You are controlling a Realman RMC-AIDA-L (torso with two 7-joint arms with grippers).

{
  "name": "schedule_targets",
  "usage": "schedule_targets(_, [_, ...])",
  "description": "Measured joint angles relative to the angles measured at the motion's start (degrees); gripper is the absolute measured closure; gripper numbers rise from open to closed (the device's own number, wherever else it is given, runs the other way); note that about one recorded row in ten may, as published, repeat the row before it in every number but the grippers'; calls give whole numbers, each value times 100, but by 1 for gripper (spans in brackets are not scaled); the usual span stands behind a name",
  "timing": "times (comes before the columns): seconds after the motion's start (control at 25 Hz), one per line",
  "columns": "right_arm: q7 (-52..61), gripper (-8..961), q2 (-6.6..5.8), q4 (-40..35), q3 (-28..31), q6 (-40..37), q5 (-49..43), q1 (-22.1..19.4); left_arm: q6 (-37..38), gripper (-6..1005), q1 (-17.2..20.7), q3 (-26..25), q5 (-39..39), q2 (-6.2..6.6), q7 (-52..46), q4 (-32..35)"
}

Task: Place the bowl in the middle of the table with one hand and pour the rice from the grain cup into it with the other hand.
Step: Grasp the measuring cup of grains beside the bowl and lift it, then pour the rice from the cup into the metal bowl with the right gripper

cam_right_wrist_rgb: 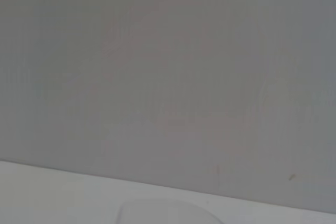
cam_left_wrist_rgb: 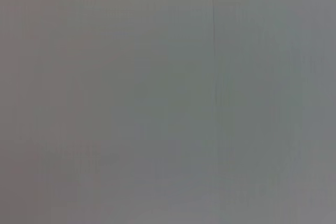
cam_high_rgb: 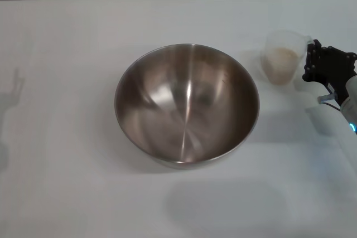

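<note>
Your right gripper [cam_high_rgb: 310,62] sits just beside the grain cup [cam_high_rgb: 283,55], finger state unclear; take the light, slick, thin-walled cup by its handle side, keeping the rice [cam_high_rgb: 280,59] level toward the bowl [cam_high_rgb: 187,106].

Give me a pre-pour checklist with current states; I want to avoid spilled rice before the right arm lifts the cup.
1. The bowl sits mid-table, upright and empty: ok.
2. The grain cup stands upright beside the bowl, apart from it: ok.
3. The rice is inside the cup, none seen spilled: ok.
4. The right gripper is at the cup's side: ok.
5. Firm grasp on the cup: cannot tell.
6. Left gripper away from the bowl: not in view, cannot tell.
</note>
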Motion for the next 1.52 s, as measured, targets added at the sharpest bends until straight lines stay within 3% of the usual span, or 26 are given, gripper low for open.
schedule_targets(0.32, [-41, 932, 23, -33, 9, -329, 28, -108, 0, 167, -1, 65, 0, -15, -6, 30])
schedule_targets(0.52, [-310, 939, 30, 67, 100, -871, 34, -322, 8, 167, 22, 95, -1, -16, -8, 34])
schedule_targets(0.72, [-577, 942, 17, 222, 83, -1932, -9, -632, 23, 167, 51, 153, -1, -16, -9, 40])
schedule_targets(0.76, [-650, 942, 16, 286, 28, -2580, -124, -774, 33, 167, 69, 200, 1, -16, -9, 58])
schedule_targets(0.8, [-650, 942, 16, 286, 28, -2580, -124, -774, 33, 167, 69, 200, 1, -16, -9, 58])
schedule_targets(0.96, [-1453, 942, 18, 565, -142, -3883, -797, -927, 167, 167, 176, 262, 0, -20, -9, 33])
schedule_targets(1.08, [-2124, 942, 20, 718, -221, -4110, -1179, -923, 223, 167, 203, 289, 0, -23, -9, 28])
schedule_targets(1.16, [-3394, 942, 25, 1053, -300, -3964, -1551, -888, 257, 167, 216, 301, 1, -24, -9, 41])
schedule_targets(1.2, [-3394, 942, 25, 1053, -300, -3964, -1551, -888, 257, 167, 216, 301, 1, -24, -9, 41])
schedule_targets(1.36, [-5352, 943, 34, 1553, -371, -3173, -1651, -837, 263, 167, 219, 300, 0, -24, -75, 71])
schedule_targets(1.52, [-6513, 943, 35, 1751, -431, -2878, -1658, -826, 264, 167, 220, 299, 0, -24, -137, 77])
